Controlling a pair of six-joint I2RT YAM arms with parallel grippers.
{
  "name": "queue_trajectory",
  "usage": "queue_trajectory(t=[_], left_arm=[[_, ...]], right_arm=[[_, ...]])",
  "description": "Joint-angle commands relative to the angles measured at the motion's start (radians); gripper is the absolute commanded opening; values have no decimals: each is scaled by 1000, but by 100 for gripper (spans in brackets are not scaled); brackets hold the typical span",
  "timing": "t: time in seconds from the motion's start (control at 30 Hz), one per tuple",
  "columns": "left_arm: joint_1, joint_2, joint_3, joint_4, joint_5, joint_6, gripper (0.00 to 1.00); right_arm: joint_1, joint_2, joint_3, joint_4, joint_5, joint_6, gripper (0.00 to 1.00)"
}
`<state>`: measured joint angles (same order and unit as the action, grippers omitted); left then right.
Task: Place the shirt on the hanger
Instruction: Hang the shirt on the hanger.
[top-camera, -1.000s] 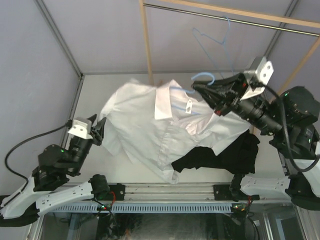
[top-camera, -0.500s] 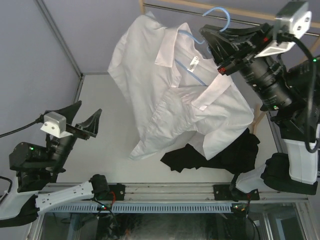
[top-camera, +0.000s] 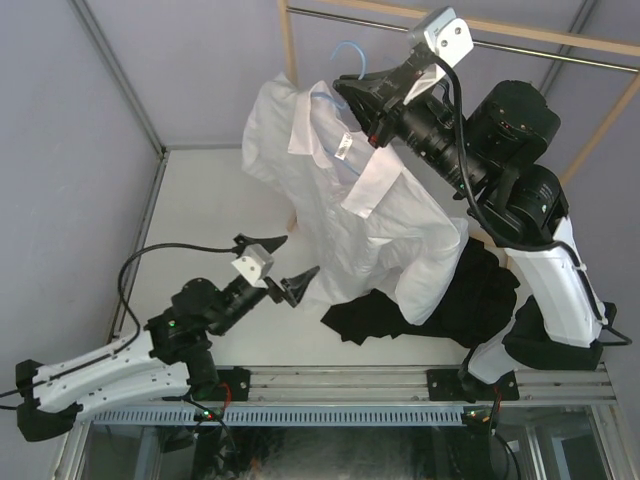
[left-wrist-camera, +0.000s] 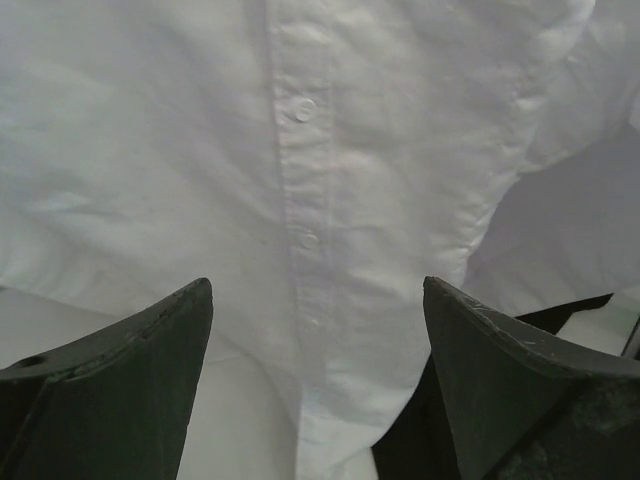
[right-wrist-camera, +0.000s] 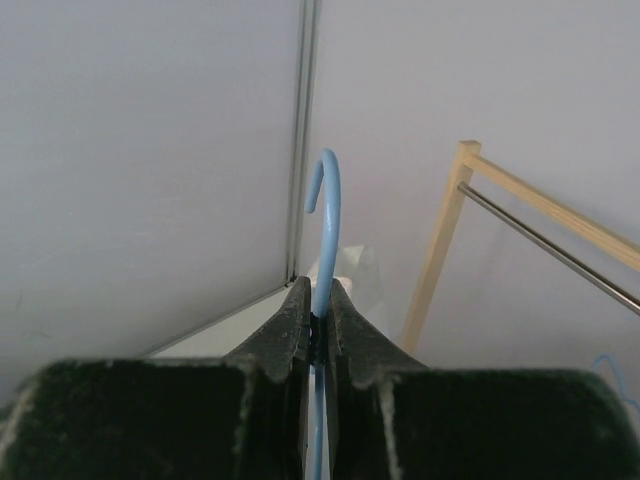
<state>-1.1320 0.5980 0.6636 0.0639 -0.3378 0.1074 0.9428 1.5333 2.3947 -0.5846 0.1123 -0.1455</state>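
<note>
Right gripper (right-wrist-camera: 315, 292) is clamping the neck of the blue hanger (right-wrist-camera: 324, 205), fingers squeezed tight just under the hook. The hook is sticking up past the fingertips and is apart from the rail. The wooden rack (right-wrist-camera: 438, 250) with its metal rail is standing beyond this claw, off to its right in the wrist view.

The white shirt (top-camera: 372, 215) is draping down from right at this claw's fingertips, collar uppermost with bits of blue wire showing at it. Its body and sleeves are dangling below the claw, clear of the table (top-camera: 200, 205).

Left gripper (left-wrist-camera: 317, 290) is gaping wide and gripping nothing. It is pointing straight at the button placket, with the fabric hanging just ahead of the fingertips. Can't tell if it's touching.

The black garment (top-camera: 452, 305) is lying on the table beyond this claw to its right, under the hem.
</note>
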Motion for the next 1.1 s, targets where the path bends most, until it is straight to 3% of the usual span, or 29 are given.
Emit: queue_trajectory(t=[0.0, 0.33, 0.5, 0.57, 0.67, 0.8, 0.87, 1.07], left_arm=[[-20, 90, -85, 316, 59, -90, 99], [-23, 379, -157, 602, -162, -130, 100], [16, 516, -105, 653, -136, -143, 99], [37, 554, -80, 650, -136, -144, 89], [80, 585, -64, 644, -129, -162, 65], [135, 566, -58, 608, -26, -170, 18], [143, 536, -66, 594, -27, -160, 1], [189, 351, -125, 470, -76, -148, 0]], right_arm=[[-3, -45, 3, 87, -22, 42, 0], [-4, -58, -14, 88, -54, 79, 0], [-2, -68, -31, 91, -78, 98, 0], [-1, -70, -31, 91, -82, 100, 0], [-1, -77, -29, 94, -85, 100, 0], [-1, -89, -28, 97, -85, 92, 0], [-2, -92, -29, 100, -79, 81, 0], [-3, -90, 19, 105, -35, 22, 0]])
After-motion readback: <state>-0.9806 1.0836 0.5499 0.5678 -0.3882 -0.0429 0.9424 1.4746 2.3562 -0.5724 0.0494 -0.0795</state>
